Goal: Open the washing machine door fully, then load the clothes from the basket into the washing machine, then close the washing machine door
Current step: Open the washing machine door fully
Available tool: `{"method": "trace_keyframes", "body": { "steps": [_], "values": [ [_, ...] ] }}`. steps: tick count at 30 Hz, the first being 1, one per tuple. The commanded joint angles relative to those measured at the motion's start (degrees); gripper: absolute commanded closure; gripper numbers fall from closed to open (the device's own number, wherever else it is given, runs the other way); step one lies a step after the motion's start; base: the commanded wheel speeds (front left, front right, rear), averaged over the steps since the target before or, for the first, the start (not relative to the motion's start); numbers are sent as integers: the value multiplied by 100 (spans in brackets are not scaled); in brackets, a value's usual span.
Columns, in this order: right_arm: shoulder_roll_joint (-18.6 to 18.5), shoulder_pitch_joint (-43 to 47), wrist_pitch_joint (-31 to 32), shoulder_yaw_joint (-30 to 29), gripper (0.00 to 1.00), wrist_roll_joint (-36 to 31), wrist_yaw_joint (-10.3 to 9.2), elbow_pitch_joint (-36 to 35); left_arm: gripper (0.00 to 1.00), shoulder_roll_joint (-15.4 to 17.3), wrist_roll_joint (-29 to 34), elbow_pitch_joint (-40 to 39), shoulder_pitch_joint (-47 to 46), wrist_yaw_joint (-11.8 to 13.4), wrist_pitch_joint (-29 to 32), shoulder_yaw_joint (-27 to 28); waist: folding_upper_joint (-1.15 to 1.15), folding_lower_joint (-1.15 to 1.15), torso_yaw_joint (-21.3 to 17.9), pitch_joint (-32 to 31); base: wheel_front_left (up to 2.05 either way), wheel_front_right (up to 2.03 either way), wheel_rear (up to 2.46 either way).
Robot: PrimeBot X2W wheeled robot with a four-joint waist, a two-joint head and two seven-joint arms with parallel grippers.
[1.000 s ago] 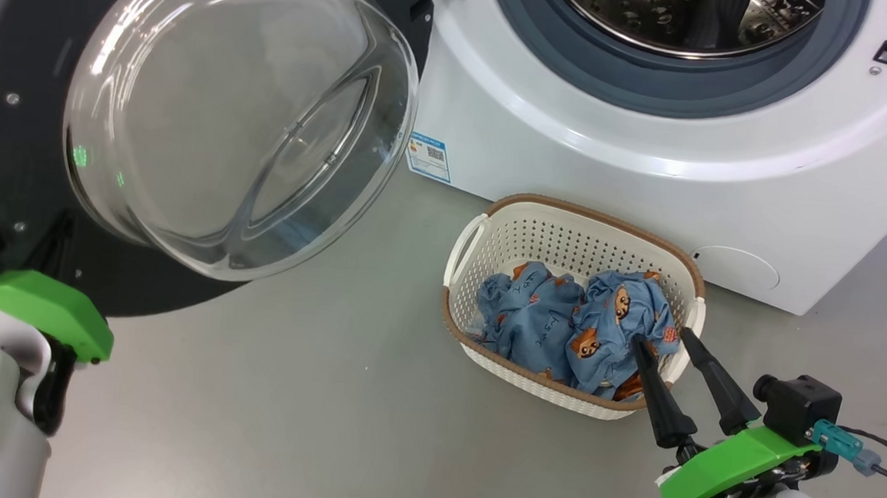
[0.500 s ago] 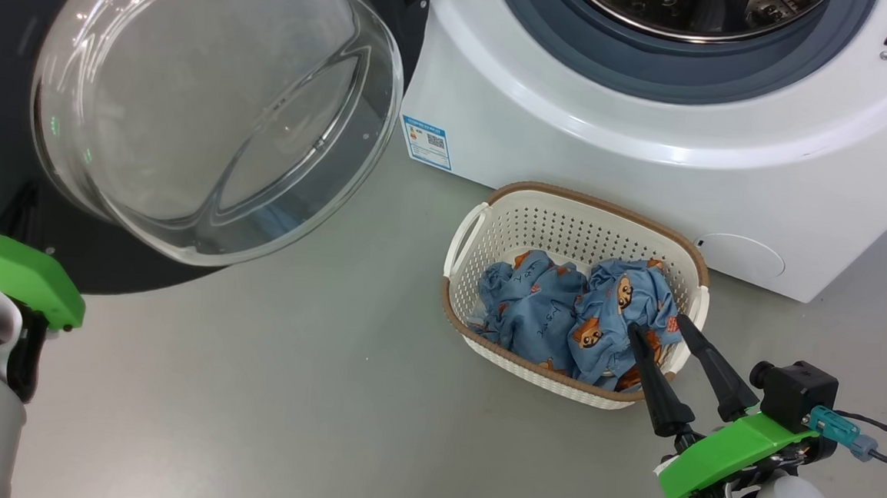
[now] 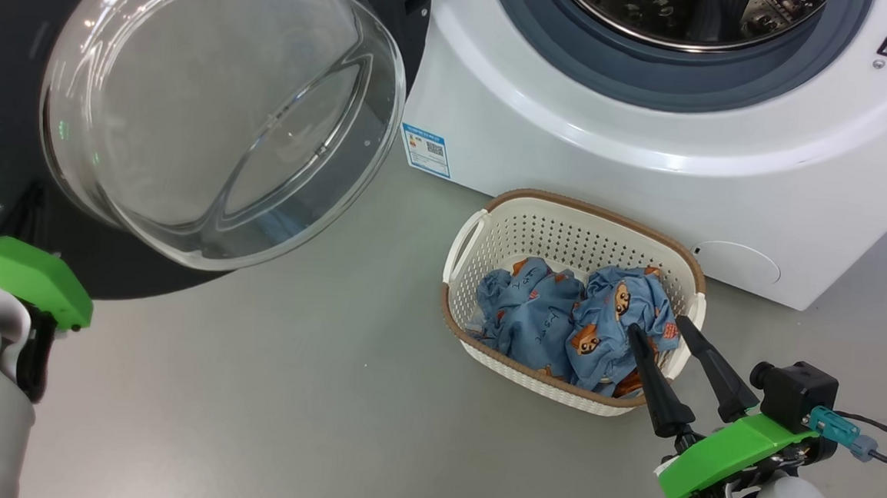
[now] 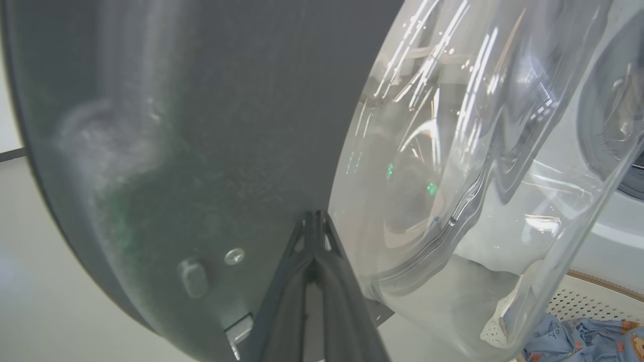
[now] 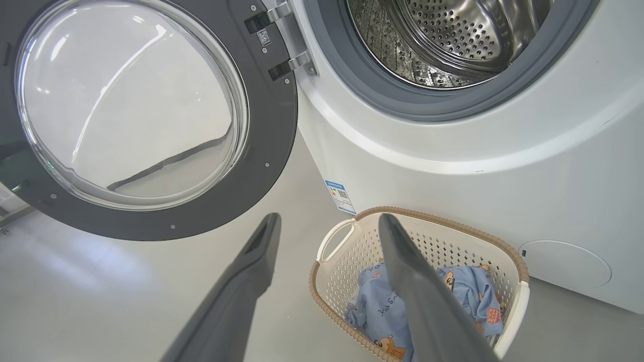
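At far left the left gripper (image 4: 315,215) has its two fingers pressed together with nothing between them, tips at the dark inner face of the washing machine door (image 3: 10,30), just beside the glass bowl (image 3: 221,112). The door stands wide open, left of the washing machine (image 3: 573,141), whose steel drum (image 3: 689,14) is exposed inside the grey-blue gasket (image 3: 654,81). A blue label sticker (image 3: 429,149) sits at its lower left corner. On the grey floor (image 3: 326,403) before the machine stands the basket (image 3: 568,233), holding the bear-print blue clothes (image 3: 539,324). The right gripper (image 3: 657,326) hangs over the basket's near right corner, fingers spread wide and empty.
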Motion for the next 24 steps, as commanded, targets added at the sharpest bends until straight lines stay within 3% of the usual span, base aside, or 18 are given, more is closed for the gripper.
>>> {"method": "trace_keyframes", "body": {
  "steps": [1,12,20,21,22,24],
  "values": [
    [33,-50,-69,122,0,40,36,-108,100,322,-58,-98,-80,-13,-70,99,0,0,-7,-20,0,0,0],
    [39,38,-69,97,0,64,36,-125,100,268,-338,-453,373,-14,-118,-104,0,0,-13,-182,0,0,0],
    [80,82,-69,133,0,80,36,-141,100,299,-247,-1164,888,8,-120,115,0,0,-91,-324,0,0,0],
    [78,90,-69,134,0,82,36,-142,95,288,-229,-1278,966,17,-120,158,0,0,-99,-342,0,0,0],
    [74,98,-69,131,0,82,36,-143,72,283,-210,-1388,1042,29,-121,202,0,0,-106,-359,0,0,0],
    [60,114,-69,121,0,88,36,-150,51,272,-184,-1604,1198,49,-121,297,0,0,-120,-386,0,0,0]
  ]
}}
